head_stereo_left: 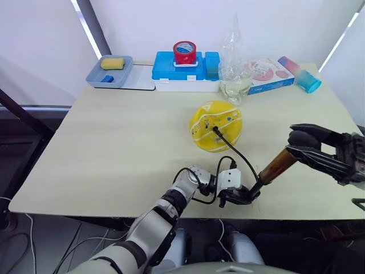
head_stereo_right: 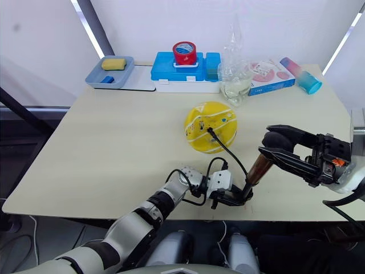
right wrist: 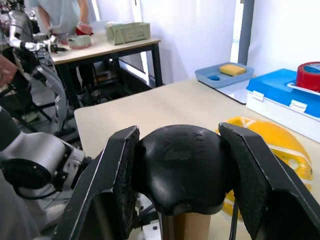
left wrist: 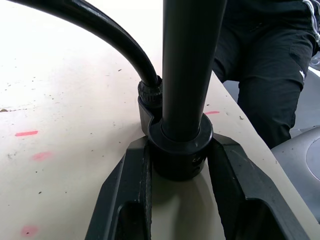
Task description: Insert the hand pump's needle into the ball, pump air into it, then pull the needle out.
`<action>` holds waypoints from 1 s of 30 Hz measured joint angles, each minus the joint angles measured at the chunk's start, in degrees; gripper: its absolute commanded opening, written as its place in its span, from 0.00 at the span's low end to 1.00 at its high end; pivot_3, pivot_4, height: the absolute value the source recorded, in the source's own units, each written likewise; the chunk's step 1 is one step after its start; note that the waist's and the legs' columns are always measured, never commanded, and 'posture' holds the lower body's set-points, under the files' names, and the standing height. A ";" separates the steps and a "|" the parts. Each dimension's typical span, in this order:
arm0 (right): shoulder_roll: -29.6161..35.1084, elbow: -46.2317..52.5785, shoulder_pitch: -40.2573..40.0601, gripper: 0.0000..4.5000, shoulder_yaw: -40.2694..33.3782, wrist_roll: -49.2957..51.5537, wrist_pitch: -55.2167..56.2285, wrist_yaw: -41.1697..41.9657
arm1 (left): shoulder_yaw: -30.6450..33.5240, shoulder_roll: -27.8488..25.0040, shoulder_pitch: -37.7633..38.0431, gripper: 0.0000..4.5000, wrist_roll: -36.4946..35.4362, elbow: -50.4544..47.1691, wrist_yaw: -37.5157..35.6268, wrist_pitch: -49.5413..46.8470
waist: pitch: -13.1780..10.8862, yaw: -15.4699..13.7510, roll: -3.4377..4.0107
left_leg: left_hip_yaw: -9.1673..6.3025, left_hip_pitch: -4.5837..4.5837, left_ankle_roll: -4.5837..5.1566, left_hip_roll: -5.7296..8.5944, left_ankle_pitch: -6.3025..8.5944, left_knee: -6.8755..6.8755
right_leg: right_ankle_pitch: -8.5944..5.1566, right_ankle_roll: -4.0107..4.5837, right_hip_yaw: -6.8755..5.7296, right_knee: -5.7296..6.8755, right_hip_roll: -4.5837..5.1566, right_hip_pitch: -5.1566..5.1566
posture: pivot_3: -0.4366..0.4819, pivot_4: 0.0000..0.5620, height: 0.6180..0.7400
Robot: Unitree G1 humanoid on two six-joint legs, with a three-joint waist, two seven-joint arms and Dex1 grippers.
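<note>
Left eye view: we observe the ball (head_stereo_left: 216,126), yellow and sagging, lying on the table (head_stereo_left: 114,148) just in front of a blue box (head_stereo_left: 185,69) and a clear plastic container (head_stereo_left: 235,80). The needle (head_stereo_left: 215,130) sits at the ball's upper surface, with the black hose (head_stereo_left: 239,155) running from it toward the near table edge.

The hand pump (head_stereo_left: 274,169) stands tilted, its lower black cap resting on the table near the front edge and its bronze barrel leaning up toward the robot's right. We note that the left tool (head_stereo_left: 242,197) is closed around that lower cap; the left wrist view shows both fingers (left wrist: 125,200) pressed against the black collar where the hose joins the pump body.

The right tool (head_stereo_left: 302,145) is clamped on the pump's rounded black top handle (right wrist: 177,165), with a finger touching each side, as the right wrist view confirms.

A blue tray (head_stereo_left: 109,71) holding a yellow sponge (head_stereo_left: 112,63) lies at the far left of the table, well apart from the ball. Red tape (head_stereo_left: 185,52) rests on the blue box.
</note>
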State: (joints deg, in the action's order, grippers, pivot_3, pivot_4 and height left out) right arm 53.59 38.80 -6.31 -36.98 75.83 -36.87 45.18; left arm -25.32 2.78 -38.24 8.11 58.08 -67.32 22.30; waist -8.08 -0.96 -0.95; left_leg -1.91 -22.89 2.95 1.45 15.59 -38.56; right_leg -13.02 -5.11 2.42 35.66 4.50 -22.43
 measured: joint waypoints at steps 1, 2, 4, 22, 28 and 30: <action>0.16 -0.55 0.80 0.45 -0.45 1.37 -0.39 -0.92 | 0.03 0.05 -0.02 0.25 0.01 0.03 0.02 0.10 | 0.00 0.01 0.00 | 0.00 0.00 0.00 0.00 0.00 0.00 | 0.00 0.00 0.01 0.00 0.00 0.00 | 0.48 0.27 0.97; 0.74 -0.90 0.90 0.45 -0.60 1.85 -0.83 -1.22 | 0.01 0.10 -0.04 0.25 0.08 0.04 0.02 0.12 | 0.00 -0.05 0.00 | 0.00 0.00 0.00 0.00 0.00 0.00 | 0.00 0.00 0.00 0.00 0.01 0.00 | 0.48 0.27 0.97; 1.54 -1.54 0.88 0.45 -1.31 2.38 -1.80 -1.25 | 0.01 0.15 -0.04 0.25 0.10 0.19 0.01 0.24 | 0.00 -0.06 0.00 | 0.00 -0.01 0.00 0.00 0.00 0.00 | 0.00 0.00 0.00 0.00 0.02 0.00 | 0.48 0.27 0.97; -8.44 2.60 -11.07 0.45 7.65 -15.44 4.09 -2.95 | 0.33 0.96 -0.89 0.25 0.93 2.15 0.05 0.33 | 0.15 -0.23 -0.22 | -0.06 0.13 0.01 0.01 0.00 -0.02 | -0.01 -0.01 -0.10 -0.04 0.01 0.19 | 0.48 0.27 0.97; -14.17 -1.68 -12.98 0.45 17.99 -28.23 11.96 -1.19 | 0.24 1.13 -1.08 0.25 1.37 2.66 1.01 0.42 | 0.23 -0.22 -0.28 | -0.11 0.26 0.01 0.02 0.00 -0.12 | -0.01 -0.02 -0.16 -0.03 -0.01 0.35 | 0.48 0.27 0.97; -15.04 -2.84 -13.56 0.45 20.13 -31.05 14.12 -0.35 | 0.24 1.17 -1.11 0.25 1.42 2.78 1.30 0.43 | 0.25 -0.22 -0.32 | -0.13 0.28 0.01 0.03 0.01 -0.14 | -0.01 -0.02 -0.19 -0.03 -0.01 0.39 | 0.48 0.27 0.97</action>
State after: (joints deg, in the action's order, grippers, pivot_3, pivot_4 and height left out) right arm 38.56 35.96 -19.87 -16.85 44.78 -22.75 44.83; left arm -25.07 3.96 -39.34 9.53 60.86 -66.02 22.73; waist -7.83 -1.18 -1.26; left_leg -2.04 -22.61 2.96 1.49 15.60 -38.70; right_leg -13.04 -5.13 2.23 35.63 4.49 -22.03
